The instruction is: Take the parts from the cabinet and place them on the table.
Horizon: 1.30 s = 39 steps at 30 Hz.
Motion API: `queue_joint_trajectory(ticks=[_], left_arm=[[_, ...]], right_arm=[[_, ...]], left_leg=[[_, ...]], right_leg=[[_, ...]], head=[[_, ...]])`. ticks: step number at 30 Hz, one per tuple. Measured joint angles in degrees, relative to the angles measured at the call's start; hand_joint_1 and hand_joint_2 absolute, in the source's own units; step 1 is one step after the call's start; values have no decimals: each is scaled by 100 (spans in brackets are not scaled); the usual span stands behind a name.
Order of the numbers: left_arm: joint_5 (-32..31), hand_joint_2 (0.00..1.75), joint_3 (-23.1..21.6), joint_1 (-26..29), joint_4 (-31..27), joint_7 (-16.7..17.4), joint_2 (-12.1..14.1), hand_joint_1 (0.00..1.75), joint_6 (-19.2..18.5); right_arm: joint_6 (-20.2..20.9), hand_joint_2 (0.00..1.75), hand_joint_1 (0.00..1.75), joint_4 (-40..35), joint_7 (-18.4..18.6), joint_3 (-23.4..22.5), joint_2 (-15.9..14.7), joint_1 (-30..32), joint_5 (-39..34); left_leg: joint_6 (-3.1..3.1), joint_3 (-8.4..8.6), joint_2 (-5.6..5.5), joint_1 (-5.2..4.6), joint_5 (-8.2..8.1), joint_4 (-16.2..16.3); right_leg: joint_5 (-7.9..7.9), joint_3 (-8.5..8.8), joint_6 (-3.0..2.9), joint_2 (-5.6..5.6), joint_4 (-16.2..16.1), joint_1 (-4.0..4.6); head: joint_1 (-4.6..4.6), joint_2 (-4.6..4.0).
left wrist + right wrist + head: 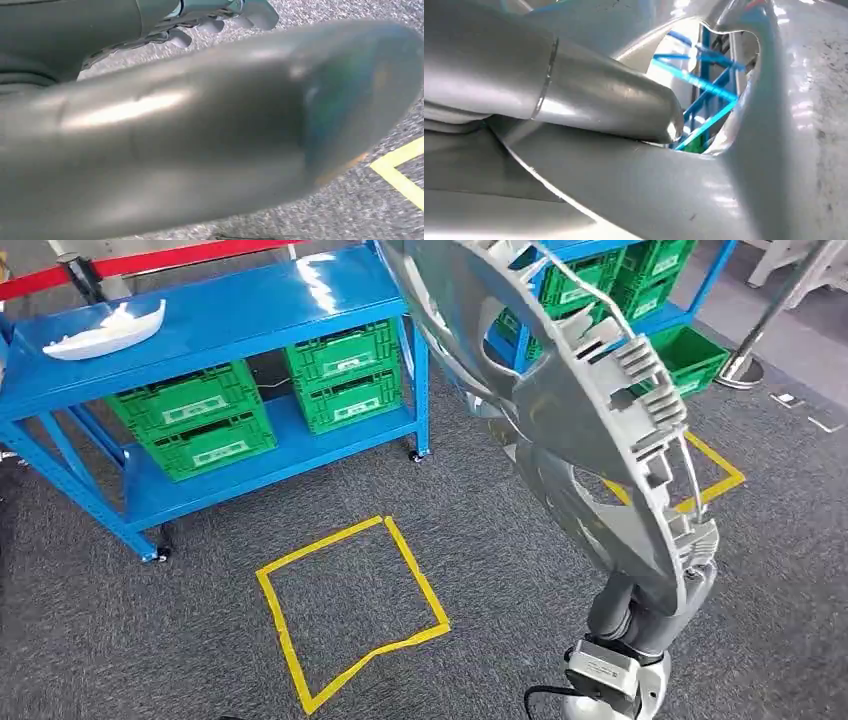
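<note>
A large silver ribbed wheel-cover part (580, 410) stands tilted in the air at the right of the head view. My right hand (640, 615) grips its lower rim from below. In the right wrist view the thick thumb (604, 100) presses on the part's shiny surface (674, 195), with blue shelf bars showing through an opening. A white curved part (105, 330) lies on the blue table top (250, 310) at the far left. My left hand (200, 130) hangs over the carpet, holding nothing, its fingers (220, 20) loose.
Green crates (195, 420) fill the table's lower shelf. A second blue shelf with green crates (640, 280) stands behind the held part. Yellow tape squares (350, 610) mark the grey carpet. A metal post base (740, 370) stands at the far right.
</note>
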Motion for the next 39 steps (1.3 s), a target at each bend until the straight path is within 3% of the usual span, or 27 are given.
queue_joint_trajectory(ticks=[2,3,4,5,7,8,9,10,12,13,14,17,18,20,21,23,24,25,27,28,29,33,34,35,36,38,39], left_arm=[[-2,0,-2,-2,4,50,-22,0,-11],[-2,0,-2,-4,2,64,-26,0,-11],[-4,0,-2,-5,4,92,-26,0,-13],[-4,0,-2,-5,7,101,-42,0,-15],[9,0,-2,29,9,129,-50,0,-20],[20,0,-2,44,9,160,-50,0,-20],[20,0,-2,58,9,196,-50,0,-20],[24,0,0,65,9,241,-50,0,-17],[26,0,0,60,7,280,-50,0,-17],[39,0,0,62,7,284,-50,0,-17],[39,0,0,66,9,291,-52,0,-28],[33,0,-2,64,7,243,-85,0,-66],[31,0,0,60,9,208,-128,0,-74],[33,0,0,54,-2,94,-136,0,-116],[39,0,0,65,-2,44,-138,0,-127],[55,0,0,80,0,-15,-138,0,-129],[55,0,0,74,0,-13,-138,0,-129],[55,0,0,64,0,2,-138,0,-127],[53,0,0,44,0,66,-138,0,-122],[44,0,0,35,0,107,-138,0,-122],[40,0,0,35,-4,118,-125,0,-122],[35,0,0,10,-4,258,-114,0,-94],[44,0,2,7,-9,280,-109,0,-92],[57,0,4,5,-9,287,-96,0,-90],[72,0,7,6,-7,326,-96,0,-90],[81,0,7,35,0,356,-92,0,-92],[98,0,7,50,0,350,-92,0,-98]], right_arm=[[0,0,175,-9,5,-15,-9,10,-44],[0,0,175,-20,2,-18,-9,13,-48],[0,0,175,-20,-4,-18,-11,13,-50],[0,0,175,-20,-2,-11,-9,12,-59],[0,0,175,-20,0,-9,-13,16,-64],[0,0,175,-20,0,-9,-15,25,-61],[0,0,175,-20,0,-9,-17,41,-37],[0,0,175,-20,0,-9,-22,53,-9],[2,0,175,-20,0,-9,-22,62,57],[0,0,175,-20,0,-11,-22,63,74],[0,0,175,-20,-2,-18,-22,64,81],[0,0,175,-37,0,-37,-22,137,90],[0,0,175,-74,0,-57,-24,168,90],[0,0,175,-125,-2,-88,-24,193,92],[0,0,175,-131,-2,-90,-24,183,92],[0,0,175,-131,-2,-94,-24,203,90],[0,0,175,-131,0,-96,-26,211,76],[0,0,175,-131,0,-98,-26,212,59],[0,0,175,-131,0,-98,-26,207,24],[0,0,175,-131,0,-98,-24,203,22],[0,0,175,-131,0,-101,-24,199,22],[0,0,175,-166,5,-120,-7,220,13],[0,0,175,-188,0,-125,2,233,13],[0,0,175,-203,-4,-131,9,233,4],[0,0,175,-203,-2,-131,35,226,-31],[0,0,175,-203,2,-142,44,222,-88],[0,0,175,-201,2,-151,44,222,-101]], left_leg=[[-63,36,114,4,7,-36],[-109,31,123,9,-24,-21],[-152,-7,-144,29,-128,87],[-167,-127,-350,36,-358,405],[-186,-530,-471,43,-799,1317],[-189,-688,-482,42,-899,1652],[-180,-733,-491,42,-847,1738],[-168,-646,-500,43,-662,1539],[-119,-200,-627,45,-110,565],[-89,-10,-874,53,37,122],[-67,34,-1118,70,-34,-27],[-5,49,-932,16,-21,-5],[57,50,-850,70,21,-49],[133,39,-687,74,53,-74],[142,34,-590,63,48,-73],[153,25,-388,51,41,-67],[154,22,-291,51,39,-62],[148,23,-211,51,34,-60],[124,39,-61,51,13,-51],[101,53,7,49,-4,-36],[57,38,48,-6,-35,-20],[-73,128,255,3,-48,-60],[-122,105,154,30,-101,-31],[-148,36,-202,38,-271,183],[-156,-131,-382,43,-498,562],[-171,-571,-489,40,-910,1516],[-168,-696,-496,41,-929,1755]], right_leg=[[11,-26,-61,111,-4,26],[56,-5,-118,180,-50,-23],[71,-6,-137,218,-58,-45],[81,-12,-164,261,-58,-56],[89,-34,-184,391,-57,-52],[95,-44,-189,467,-55,-47],[102,-46,-185,550,-54,-46],[109,-46,-176,635,-52,-47],[124,-42,-150,796,-39,-50],[132,-48,-134,859,-37,-57],[138,-84,-91,908,-7,-21],[215,-151,33,1121,-50,-85],[238,-179,74,1191,-54,-64],[-21,-336,90,612,285,-31],[-269,-542,117,452,727,-31],[-639,-962,154,364,1643,-48],[-639,-1025,160,349,1798,-56],[-517,-941,161,332,1652,-64],[-92,-391,144,221,716,-67],[76,-39,122,-1,137,-57],[4,25,82,-181,1,-7],[60,-33,-45,86,-40,-4],[98,-10,-94,148,-79,-56],[107,-13,-122,199,-81,-66],[111,-21,-140,250,-81,-68],[115,-34,-150,408,-79,-60],[118,-36,-153,500,-77,-57]], head=[[6,-2],[2,-2],[-7,-2],[-26,-2],[-33,0],[-35,0],[-33,0],[-35,0],[-35,-2],[-35,-2],[-33,-2],[-26,-2],[-26,-2],[50,-2],[57,0],[59,0],[61,-2],[61,0],[61,-2],[61,0],[61,0],[55,0],[52,0],[28,-2],[11,-2],[0,-2],[2,0]])
